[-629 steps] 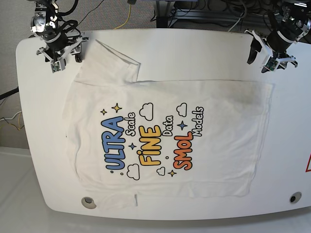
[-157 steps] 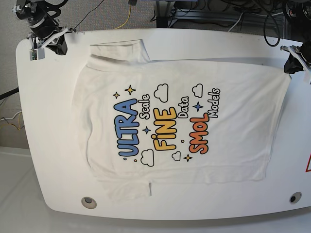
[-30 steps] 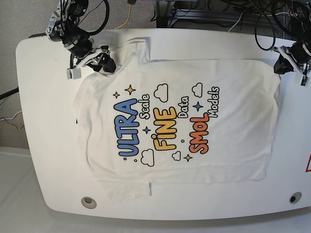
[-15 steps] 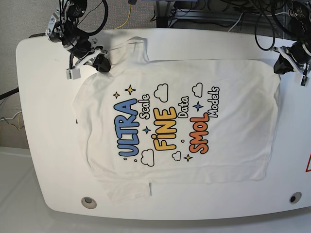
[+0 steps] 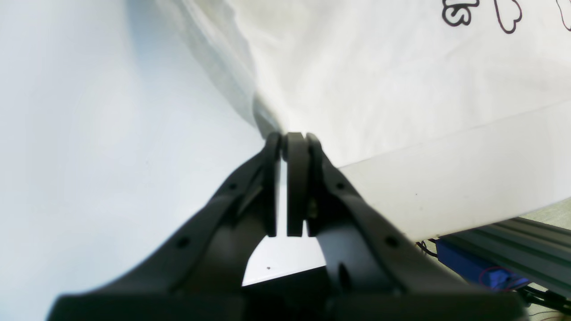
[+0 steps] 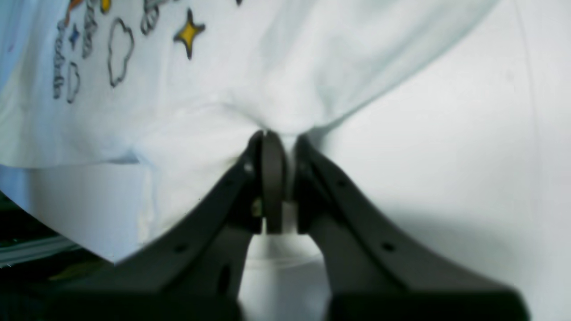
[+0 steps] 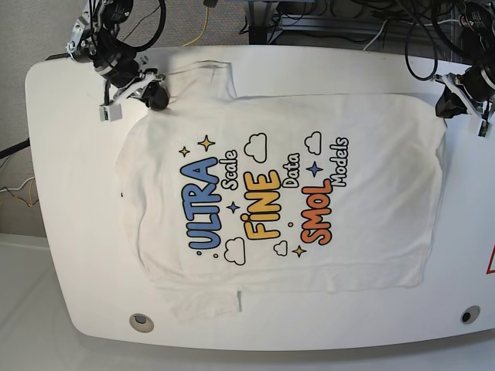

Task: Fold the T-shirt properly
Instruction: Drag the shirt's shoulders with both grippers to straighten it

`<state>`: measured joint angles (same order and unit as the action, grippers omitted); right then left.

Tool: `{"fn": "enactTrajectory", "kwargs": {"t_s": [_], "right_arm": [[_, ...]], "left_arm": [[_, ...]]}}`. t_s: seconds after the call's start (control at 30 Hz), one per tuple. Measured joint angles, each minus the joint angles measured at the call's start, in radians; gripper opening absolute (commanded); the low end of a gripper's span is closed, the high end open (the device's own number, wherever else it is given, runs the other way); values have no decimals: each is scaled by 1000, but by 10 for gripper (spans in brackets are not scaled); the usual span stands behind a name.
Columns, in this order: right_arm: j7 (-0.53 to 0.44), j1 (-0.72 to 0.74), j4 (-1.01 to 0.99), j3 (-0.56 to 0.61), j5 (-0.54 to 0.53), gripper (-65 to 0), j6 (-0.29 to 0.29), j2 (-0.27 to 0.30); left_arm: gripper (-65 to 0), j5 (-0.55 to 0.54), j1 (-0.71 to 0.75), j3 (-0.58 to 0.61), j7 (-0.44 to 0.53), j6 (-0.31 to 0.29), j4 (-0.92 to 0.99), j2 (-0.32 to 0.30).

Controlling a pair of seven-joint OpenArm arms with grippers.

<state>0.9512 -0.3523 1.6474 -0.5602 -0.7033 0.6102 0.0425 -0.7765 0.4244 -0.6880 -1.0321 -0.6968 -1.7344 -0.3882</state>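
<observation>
The white T-shirt (image 7: 271, 193) lies spread print-up on the white table (image 7: 69, 193), collar side to the left. My right gripper (image 7: 152, 94) is at the shirt's far-left corner, by the upper sleeve, and is shut on a pinch of cloth. In the right wrist view the cloth (image 6: 223, 89) bunches into the closed gripper (image 6: 275, 138). My left gripper (image 7: 446, 106) is at the far-right hem corner, shut on the shirt's edge. In the left wrist view the shirt (image 5: 379, 67) rises taut from the closed gripper (image 5: 289, 141).
Two round holes sit near the table's front edge, at the left (image 7: 141, 321) and the right (image 7: 469, 314). Cables and a metal frame (image 7: 309, 19) run behind the table. A red-marked sticker (image 7: 489, 263) is at the right edge.
My right gripper has moved sideways and shut on the shirt's far-left corner, by the sleeve. The left gripper has moved sideways and shut on the hem corner.
</observation>
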Motion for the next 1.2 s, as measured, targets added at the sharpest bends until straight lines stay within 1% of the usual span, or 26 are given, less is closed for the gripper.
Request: {"fn": "enactTrajectory", "kwargs": {"t_s": [0.1, 0.27, 0.47, 0.63, 0.87, 1.0, 1.13, 1.2], "right_arm": [[3, -24, 38, -2, -5, -650, 0, 2], [14, -77, 133, -2, -56, -650, -3, 5], [14, -101, 215, -2, -65, -650, 0, 5], [58, -107, 225, -2, -67, -650, 0, 8], [63, -124, 225, -2, -65, -650, 0, 8], [64, -148, 225, -2, -64, -650, 11, 7], [64, -170, 225, -27, -68, -650, 38, 5], [63, -179, 225, -39, -69, -650, 37, 5]], "left_arm": [[-641, 0, 3, 0, 0, 0, 0, 0], [-641, 0, 8, 1, -2, 0, 0, 0], [-641, 0, 7, 1, -51, 0, 0, 1], [-641, 0, 5, 1, -85, 0, 0, 5], [-641, 1, 3, -3, -101, 0, -7, 61], [-641, 0, 11, -3, -144, 0, -24, 95], [-641, -1, 25, -3, -153, 0, -30, 103], [-641, 1, 29, -5, -153, 0, -30, 106]]}}
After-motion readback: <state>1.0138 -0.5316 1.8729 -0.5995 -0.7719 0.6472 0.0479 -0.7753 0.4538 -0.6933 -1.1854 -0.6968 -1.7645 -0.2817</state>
